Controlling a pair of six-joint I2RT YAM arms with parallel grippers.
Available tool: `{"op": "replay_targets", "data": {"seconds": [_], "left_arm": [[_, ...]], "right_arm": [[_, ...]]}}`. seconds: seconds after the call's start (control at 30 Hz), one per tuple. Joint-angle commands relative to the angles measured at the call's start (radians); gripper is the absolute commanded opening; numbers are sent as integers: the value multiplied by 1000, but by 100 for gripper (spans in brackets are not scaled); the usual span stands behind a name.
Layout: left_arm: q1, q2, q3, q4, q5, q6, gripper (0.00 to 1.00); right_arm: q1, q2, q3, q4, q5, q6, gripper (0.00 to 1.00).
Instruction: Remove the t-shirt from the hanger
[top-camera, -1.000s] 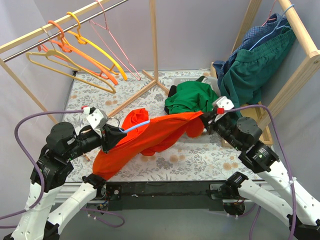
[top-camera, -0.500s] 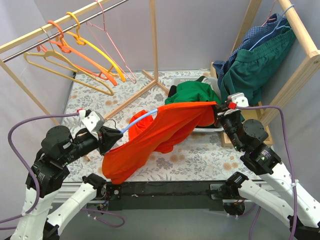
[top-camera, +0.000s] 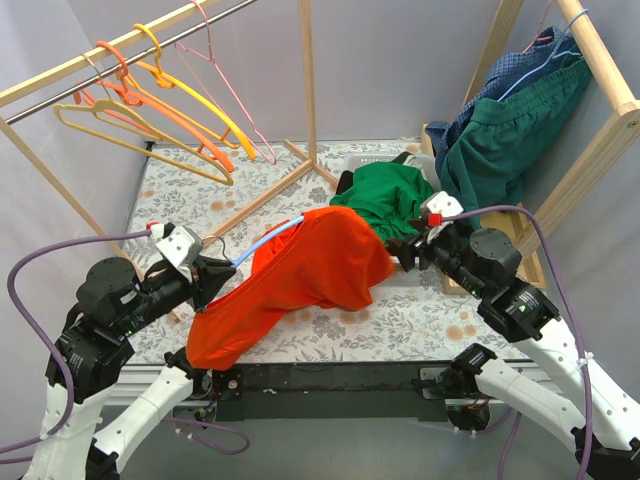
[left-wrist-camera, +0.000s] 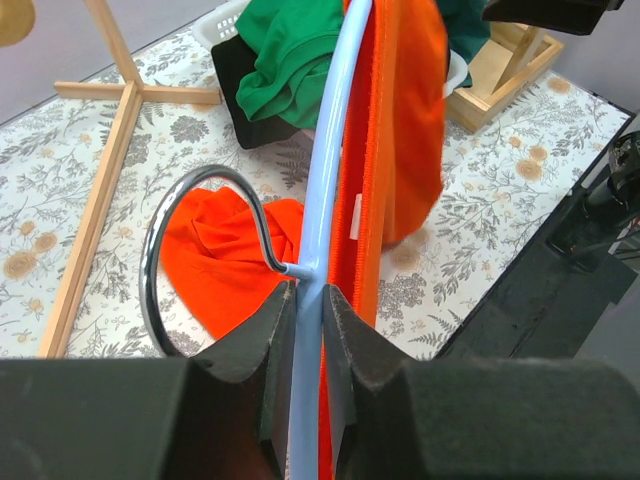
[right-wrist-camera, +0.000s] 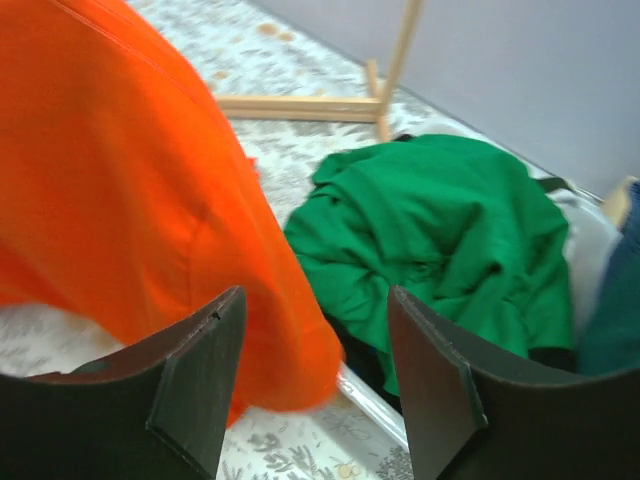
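Orange t-shirt on blue hanger, left hand clamping hanger, right hand spread, empty, at shirt's edge

No words, numbers or signs can be read in any view. A small white tag is sewn inside the orange t-shirt, but it is too small to show any letters.
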Motion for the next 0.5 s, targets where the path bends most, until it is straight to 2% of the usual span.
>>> {"op": "replay_targets", "data": {"seconds": [0.0,0.47], "left_arm": [[4,21,17,47,14,2,0],[4,23,-8,65,75,-16,0]], "right_arm": [[-5,42,105,-39,-232,-61,68],[-2,281,291,80,-614,-80,70]]}}
